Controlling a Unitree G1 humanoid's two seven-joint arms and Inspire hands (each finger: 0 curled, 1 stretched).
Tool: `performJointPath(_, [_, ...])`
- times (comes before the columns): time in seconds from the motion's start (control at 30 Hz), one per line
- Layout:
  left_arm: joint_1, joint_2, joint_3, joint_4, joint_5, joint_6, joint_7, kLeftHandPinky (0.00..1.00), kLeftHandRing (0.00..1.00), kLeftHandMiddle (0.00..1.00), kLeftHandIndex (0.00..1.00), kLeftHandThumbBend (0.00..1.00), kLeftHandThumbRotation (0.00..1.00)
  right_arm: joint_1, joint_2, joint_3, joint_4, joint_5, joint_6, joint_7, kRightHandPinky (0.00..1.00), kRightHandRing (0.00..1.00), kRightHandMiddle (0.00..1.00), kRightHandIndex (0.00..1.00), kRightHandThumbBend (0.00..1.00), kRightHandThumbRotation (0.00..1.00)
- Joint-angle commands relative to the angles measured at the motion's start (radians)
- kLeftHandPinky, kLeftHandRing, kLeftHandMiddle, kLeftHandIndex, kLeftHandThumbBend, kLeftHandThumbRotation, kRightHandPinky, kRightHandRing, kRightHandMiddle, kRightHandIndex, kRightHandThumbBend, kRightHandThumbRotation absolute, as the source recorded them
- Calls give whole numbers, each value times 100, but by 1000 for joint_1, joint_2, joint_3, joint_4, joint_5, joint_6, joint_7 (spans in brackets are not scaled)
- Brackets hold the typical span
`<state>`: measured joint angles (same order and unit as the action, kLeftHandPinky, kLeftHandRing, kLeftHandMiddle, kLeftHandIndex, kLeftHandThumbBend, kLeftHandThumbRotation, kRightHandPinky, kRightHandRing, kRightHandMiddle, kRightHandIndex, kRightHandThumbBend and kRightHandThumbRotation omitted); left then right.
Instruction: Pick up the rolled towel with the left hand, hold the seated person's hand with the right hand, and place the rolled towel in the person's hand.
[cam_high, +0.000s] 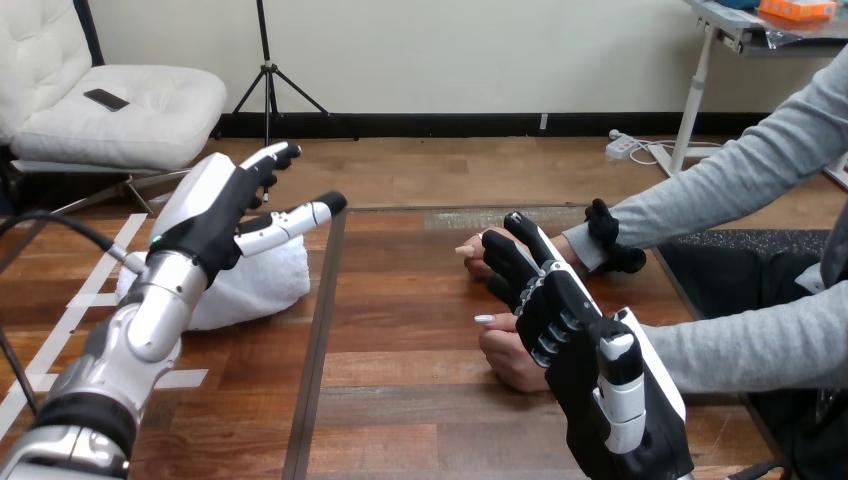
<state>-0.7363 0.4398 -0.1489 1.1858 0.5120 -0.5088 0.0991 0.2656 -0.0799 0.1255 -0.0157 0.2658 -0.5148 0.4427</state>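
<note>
Wooden table (420, 400); towel (260, 285), left of centre; left hand (212, 218) above towel, fingers spread, grasping nothing; right hand (585, 355), fingers straight, over person's hands (503, 360), centre right.

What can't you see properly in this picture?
Rolled towel: partly behind the left hand and forearm, head view.
Person's nearer hand and farther hand: partly under the right hand, head view; contact is hidden.
Person's nearer arm: cut off at the right edge.
</note>
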Motion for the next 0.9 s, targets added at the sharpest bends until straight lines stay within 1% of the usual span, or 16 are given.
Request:
performJointPath(0.0, [-113, 31, -39, 27, 27, 27, 33, 74, 87, 89, 90, 69, 80, -65, 14, -15, 0, 11, -29, 1, 100, 98, 95, 97, 93, 100])
performJointPath(0.37, [-160, 31, -81, 69, 64, 79, 50, 75, 86, 89, 90, 68, 77, -68, 16, -19, 2, 10, -33, 3, 100, 97, 95, 97, 92, 100])
performJointPath(0.7, [-198, 26, -117, 100, 87, 144, 39, 76, 87, 89, 90, 65, 74, -63, 16, -19, -5, 8, -27, 0, 100, 97, 94, 96, 92, 100])
performJointPath(0.87, [-214, 20, -131, 112, 93, 179, 29, 76, 87, 89, 90, 66, 74, -62, 15, -21, -5, 2, -29, -5, 100, 97, 94, 95, 93, 100])
